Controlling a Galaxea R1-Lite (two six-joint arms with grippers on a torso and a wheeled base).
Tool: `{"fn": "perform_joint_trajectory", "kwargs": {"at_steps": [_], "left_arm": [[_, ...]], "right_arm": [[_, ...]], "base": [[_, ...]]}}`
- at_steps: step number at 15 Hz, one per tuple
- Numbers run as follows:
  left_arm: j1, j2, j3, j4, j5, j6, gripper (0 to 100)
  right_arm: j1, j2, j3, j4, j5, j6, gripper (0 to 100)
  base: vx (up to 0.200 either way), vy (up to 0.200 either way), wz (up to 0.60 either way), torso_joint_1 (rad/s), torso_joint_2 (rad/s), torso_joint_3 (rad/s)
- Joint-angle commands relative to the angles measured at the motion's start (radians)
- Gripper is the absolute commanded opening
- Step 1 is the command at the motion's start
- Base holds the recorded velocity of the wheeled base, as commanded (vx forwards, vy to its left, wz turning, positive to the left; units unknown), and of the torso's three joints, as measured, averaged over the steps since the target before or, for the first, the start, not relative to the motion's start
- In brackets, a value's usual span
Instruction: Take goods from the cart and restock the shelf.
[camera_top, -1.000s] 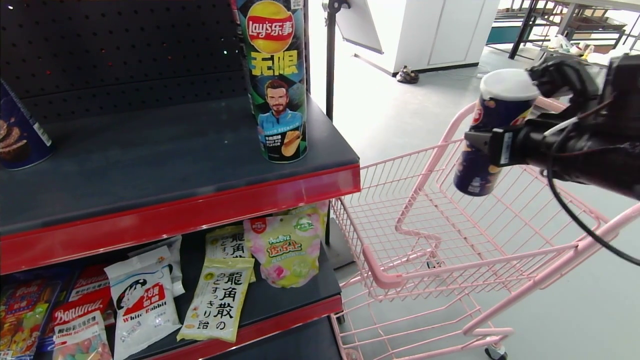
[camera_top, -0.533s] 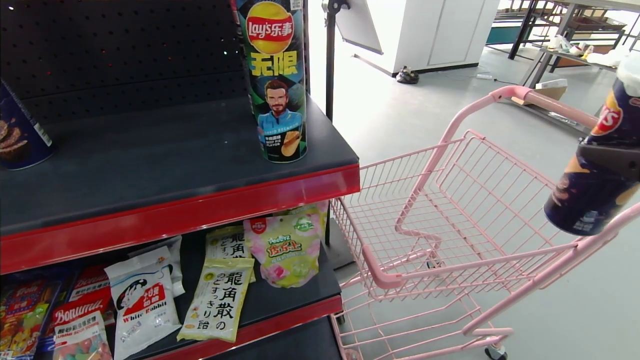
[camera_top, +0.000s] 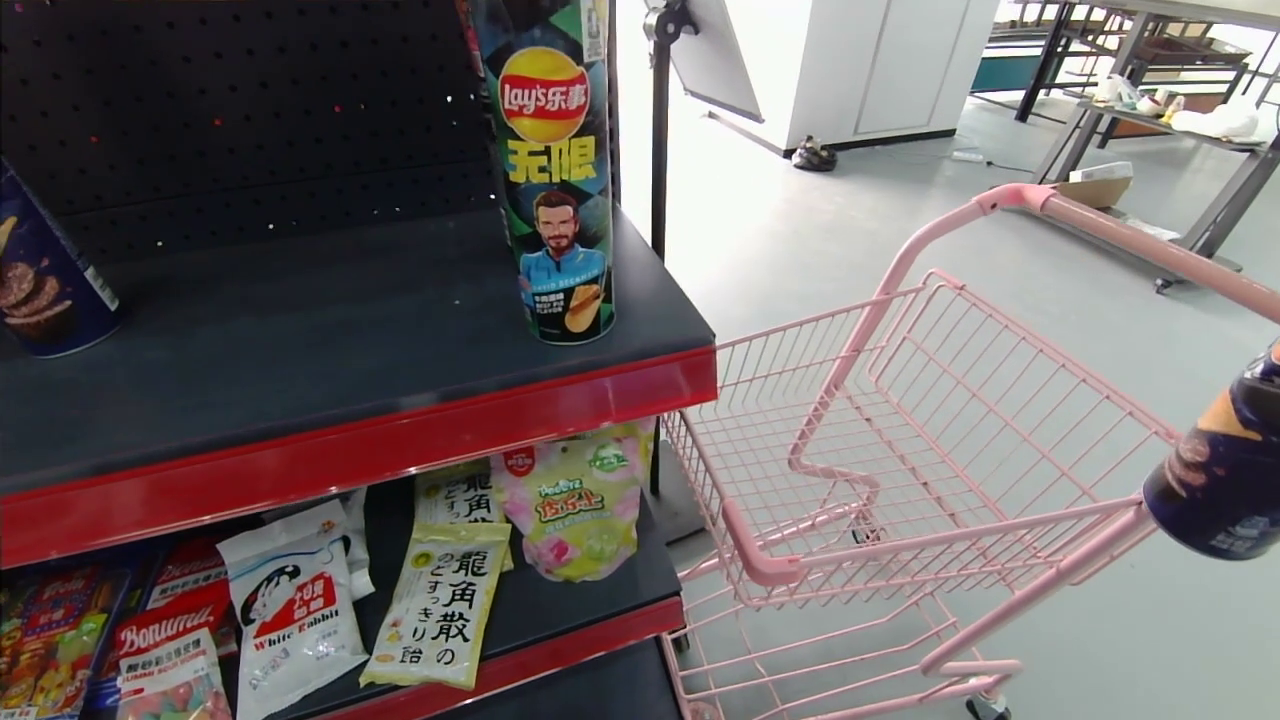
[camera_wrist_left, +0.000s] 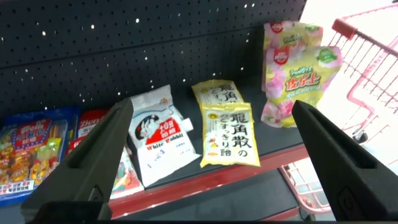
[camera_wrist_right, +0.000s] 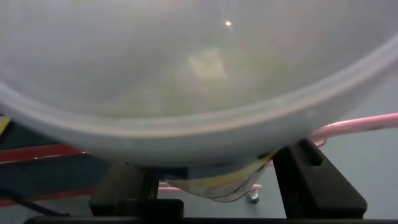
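The right hand (camera_wrist_right: 222, 184), gripping the tilted dark-blue chip can (camera_top: 1225, 475), has the upper shelf (camera_top: 300, 330) well to its left.

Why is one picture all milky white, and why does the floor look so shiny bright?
Right wrist view: the chip can sits lid-first right at the camera, a tiny light glint on it. Head view: daylight glares off the floor, while the lower shelf lies in shadow. Left wrist view: glare washes out the cart.
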Motion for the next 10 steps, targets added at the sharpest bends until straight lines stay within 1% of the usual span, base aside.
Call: {"fn": "perform_joint_trajectory", "kwargs": {"at_steps": [1, 2, 3, 4, 10], "left_arm": [[0.000, 0.001, 0.000, 0.000, 0.000, 0.000, 100], [0.000, 0.001, 0.000, 0.000, 0.000, -0.001, 100], [0.000, 0.001, 0.000, 0.000, 0.000, 0.000, 100], [0.000, 0.001, 0.000, 0.000, 0.000, 0.000, 100], [0.000, 0.001, 0.000, 0.000, 0.000, 0.000, 100]], "right_arm": [[0.004, -0.006, -0.006, 0.001, 0.002, -0.005, 0], [0.006, -0.006, -0.006, 0.001, 0.002, -0.007, 0], [0.024, -0.009, 0.005, 0.001, 0.027, -0.028, 0], [0.024, -0.006, 0.002, 0.001, 0.037, -0.033, 0], [0.029, 0.019, -0.009, -0.001, 0.045, -0.040, 0]], "base": [[0.000, 0.000, 0.00, 0.124, -0.43, -0.310], [0.000, 0.000, 0.00, 0.139, -0.49, -0.359], [0.000, 0.000, 0.00, 0.134, -0.49, -0.349], [0.000, 0.000, 0.00, 0.163, -0.52, -0.373], [0.000, 0.000, 0.00, 0.197, -0.57, -0.376]]}}
